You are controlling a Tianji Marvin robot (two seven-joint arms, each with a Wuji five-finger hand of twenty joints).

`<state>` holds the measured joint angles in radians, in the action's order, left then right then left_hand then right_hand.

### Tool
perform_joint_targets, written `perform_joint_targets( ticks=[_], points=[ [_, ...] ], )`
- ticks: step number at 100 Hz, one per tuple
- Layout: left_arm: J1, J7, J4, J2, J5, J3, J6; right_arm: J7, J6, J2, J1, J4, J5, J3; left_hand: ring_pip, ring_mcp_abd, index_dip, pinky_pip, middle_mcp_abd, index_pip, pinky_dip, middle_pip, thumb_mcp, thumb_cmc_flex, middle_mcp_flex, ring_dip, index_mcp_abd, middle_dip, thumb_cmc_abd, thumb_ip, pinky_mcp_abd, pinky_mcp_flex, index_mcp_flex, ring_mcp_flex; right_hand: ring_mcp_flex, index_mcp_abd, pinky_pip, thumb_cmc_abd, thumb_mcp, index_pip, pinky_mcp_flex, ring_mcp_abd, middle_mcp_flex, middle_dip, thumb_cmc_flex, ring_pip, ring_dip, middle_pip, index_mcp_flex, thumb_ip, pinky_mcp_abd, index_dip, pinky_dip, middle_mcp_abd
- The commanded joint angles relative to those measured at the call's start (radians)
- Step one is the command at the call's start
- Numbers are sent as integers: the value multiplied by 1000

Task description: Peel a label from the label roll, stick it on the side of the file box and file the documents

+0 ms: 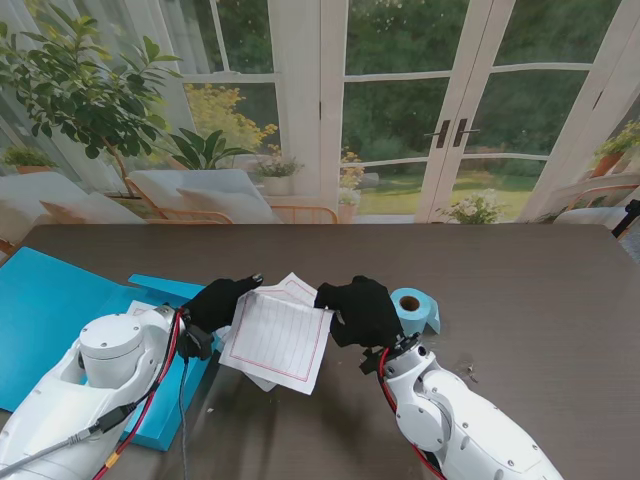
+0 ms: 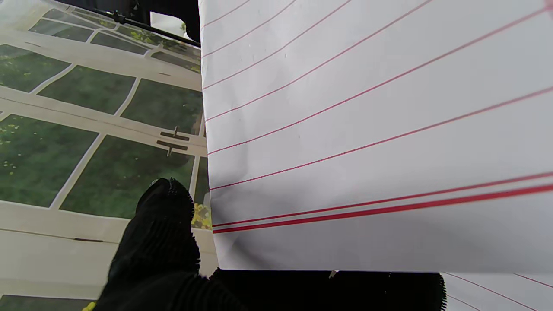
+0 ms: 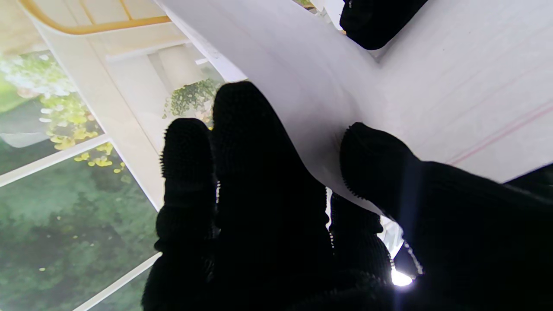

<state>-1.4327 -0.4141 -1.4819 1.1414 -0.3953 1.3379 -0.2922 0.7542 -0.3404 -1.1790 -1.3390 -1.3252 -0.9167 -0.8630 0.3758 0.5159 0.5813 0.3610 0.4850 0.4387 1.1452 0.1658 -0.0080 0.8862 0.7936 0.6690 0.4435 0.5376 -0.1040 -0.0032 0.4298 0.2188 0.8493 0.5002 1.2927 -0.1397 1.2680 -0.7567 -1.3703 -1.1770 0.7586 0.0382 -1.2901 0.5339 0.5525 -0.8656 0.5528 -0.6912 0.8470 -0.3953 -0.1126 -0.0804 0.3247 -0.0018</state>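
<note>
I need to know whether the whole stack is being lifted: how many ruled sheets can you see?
2, maybe more hidden. The top sheet is held between the left hand and right hand; a second sheet peeks out behind its far edge.

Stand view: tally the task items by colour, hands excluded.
Blue: 2, the file box lying open on the left and the label roll on the right.
White with red ruling: at least 2 document sheets, held off the table by the left hand and right hand; exact sheet count unclear.
Total: at least 4.
</note>
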Motion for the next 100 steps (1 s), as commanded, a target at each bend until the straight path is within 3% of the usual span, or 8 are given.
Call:
perform_joint_targets(
  ticks=[1, 13, 29, 40, 62, 69, 85, 100],
  points=[
    [-4, -22, -6, -3, 12, 0, 17, -16, -7, 0, -2, 2, -4, 2, 57, -1, 33, 48, -29, 71, 50, 29, 6, 39, 42, 33, -14, 44, -31, 1, 3, 18, -25, 23, 24, -74, 23, -4, -93, -71, 98, -37, -19, 10, 29, -4, 2, -15, 18, -10, 36, -17, 8, -17],
    [-1, -22, 3, -3, 15, -3, 33, -16, -17, 0, 0, 7, -4, 4, 148, -4, 51, 168, -48, 197, 92, 72, 27, 99, 90, 84, -22, 127, -41, 6, -4, -4, -49, 52, 24, -75, 23, -4, -93, -70, 94, -37, -18, 9, 29, -2, 2, -16, 16, -10, 36, -17, 9, -18],
    [0, 4, 12, 4, 13, -12, 64, -11, -37, 2, 5, 17, -10, 9, 282, 4, 45, 654, -69, 359, -165, 139, 90, 176, 176, 137, -38, 235, -64, 8, -9, -97, -34, 118, 24, -77, 22, -3, -93, -71, 90, -37, -15, 9, 27, 2, 0, -17, 14, -10, 38, -18, 10, -20],
    [-1, 12, 16, 6, 14, -17, 83, -8, -44, 3, 6, 21, -14, 11, 361, 6, 39, 777, -81, 438, -228, 188, 141, 193, 219, 163, -46, 285, -92, 10, 8, -68, -29, 165, 23, -77, 22, -2, -93, -70, 86, -32, -12, 8, 27, 6, -1, -16, 11, -10, 39, -18, 10, -20],
    [-10, 4, 17, 5, -1, -14, 113, -12, -37, 4, 10, 27, -14, 15, 504, -13, 88, 936, -108, 540, -222, 285, 198, 130, 263, 205, -47, 367, -158, 28, 28, 7, -61, 245, 22, -75, 23, -1, -93, -69, 78, -29, -6, 6, 28, 17, -5, -15, 7, -11, 36, -19, 13, -21],
    [-10, -12, 21, 0, 10, -15, 132, -14, -34, 4, 11, 29, -14, 16, 537, -44, 119, 958, -134, 585, -225, 308, 218, 85, 254, 213, -57, 393, -218, 1, 24, 31, -105, 259, 23, -73, 24, -1, -93, -69, 75, -29, -5, 5, 29, 20, -6, -16, 5, -11, 34, -19, 14, -20],
    [-11, -28, 27, -13, 63, -20, 195, -19, -28, 5, 14, 37, -14, 17, 602, -130, 133, 1015, -217, 782, -236, 383, 310, 160, 282, 210, -100, 449, -339, -30, 19, 143, -175, 351, 21, -67, 28, 0, -92, -66, 64, -24, 2, 1, 31, 30, -9, -14, 1, -11, 26, -19, 16, -18],
    [-18, -13, 24, -10, 64, -19, 213, -20, -24, 6, 16, 44, -13, 20, 619, -144, 91, 1043, -228, 816, -257, 389, 341, 191, 303, 206, -75, 539, -345, -27, 34, 188, -187, 393, 19, -52, 33, 3, -92, -58, 47, -21, 13, -4, 29, 48, -16, -9, -13, -12, 11, -17, 19, -18]
  ],
)
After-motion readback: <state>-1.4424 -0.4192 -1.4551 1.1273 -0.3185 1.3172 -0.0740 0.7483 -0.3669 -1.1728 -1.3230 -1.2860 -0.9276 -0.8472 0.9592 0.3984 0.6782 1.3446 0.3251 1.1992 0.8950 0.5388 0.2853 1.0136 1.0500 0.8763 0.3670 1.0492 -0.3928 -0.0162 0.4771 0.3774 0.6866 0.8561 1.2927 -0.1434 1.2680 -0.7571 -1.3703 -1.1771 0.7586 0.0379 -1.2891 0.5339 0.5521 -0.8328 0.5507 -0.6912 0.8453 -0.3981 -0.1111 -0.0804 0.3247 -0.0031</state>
